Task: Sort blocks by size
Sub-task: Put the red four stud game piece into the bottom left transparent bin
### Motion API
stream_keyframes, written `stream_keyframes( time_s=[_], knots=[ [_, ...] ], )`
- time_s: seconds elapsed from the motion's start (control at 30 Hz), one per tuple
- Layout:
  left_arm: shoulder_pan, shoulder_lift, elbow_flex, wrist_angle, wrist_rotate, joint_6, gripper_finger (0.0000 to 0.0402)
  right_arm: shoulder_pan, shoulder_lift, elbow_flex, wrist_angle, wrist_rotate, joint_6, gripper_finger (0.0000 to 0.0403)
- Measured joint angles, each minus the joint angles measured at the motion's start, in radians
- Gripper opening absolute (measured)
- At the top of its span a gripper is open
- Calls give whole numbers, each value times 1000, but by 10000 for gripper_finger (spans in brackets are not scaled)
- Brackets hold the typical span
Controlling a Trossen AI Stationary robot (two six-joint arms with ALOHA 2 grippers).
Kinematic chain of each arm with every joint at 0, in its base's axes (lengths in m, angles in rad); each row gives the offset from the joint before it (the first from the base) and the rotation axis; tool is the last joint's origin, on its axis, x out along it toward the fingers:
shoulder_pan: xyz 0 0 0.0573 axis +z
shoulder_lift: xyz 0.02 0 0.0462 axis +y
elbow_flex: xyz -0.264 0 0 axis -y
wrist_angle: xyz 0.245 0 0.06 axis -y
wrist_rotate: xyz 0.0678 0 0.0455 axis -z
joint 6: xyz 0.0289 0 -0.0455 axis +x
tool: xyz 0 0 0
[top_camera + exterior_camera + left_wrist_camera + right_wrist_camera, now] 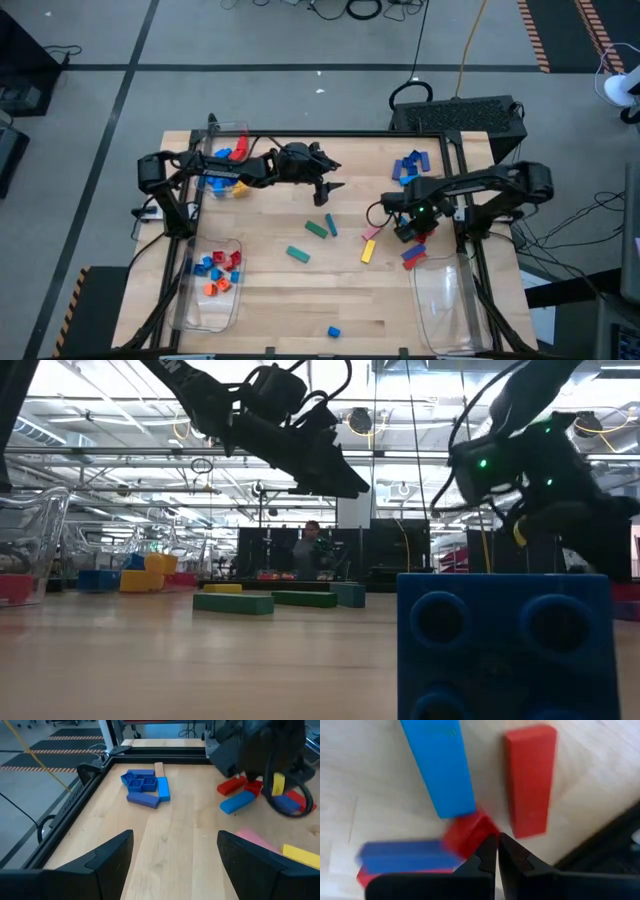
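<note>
Right wrist view puts the shut right gripper (497,851) directly over a small cluster of blocks: a long blue bar (440,767), a red bar (530,777) beside it, and a small red brick (466,834) at its fingertips, with another blue piece lower down; its fingers are pressed together on nothing. From above, this cluster (413,255) lies near the table's right edge, next to a clear bin (445,305) that looks empty. More blocks are scattered mid-table, green bars (318,228) and a yellow bar (367,250) among them, with a blue group (410,165) at the far right and sorted pieces in the bins on the left (215,285). The left gripper (327,190) hangs above the table's middle, fingers spread wide and empty. These look like light, rigid, smooth plastic bricks, likely to skate if nudged; pinching a bar across its narrow sides near the middle seems the surest hold.
</note>
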Motion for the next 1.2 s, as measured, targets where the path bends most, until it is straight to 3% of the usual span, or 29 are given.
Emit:
stream_keyframes(
  time_s=[0.17,0.33,0.5,0.6,0.73,0.9,1.0,1.2],
  knots=[
    [0,-1,0,-35,-25,0,289,1,80,0,70,8,-39,0],
    [1,-58,0,-152,-160,9,289,6,103,20,142,7,-60,0],
    [1,-147,-1,-262,-209,7,289,25,102,151,218,14,-121,0],
    [-2,-185,-1,-302,-210,1,289,32,101,252,136,18,-174,0],
    [-10,-199,0,-342,-211,0,290,38,101,331,-147,99,-230,9],
    [-12,-199,0,-336,-211,1,290,39,101,324,-281,30,-240,66],
    [-11,-199,0,-332,-211,1,290,39,101,290,-265,-45,-244,119],
    [-11,-199,0,-331,-211,27,290,32,125,203,-211,-84,-181,217]
  ],
)
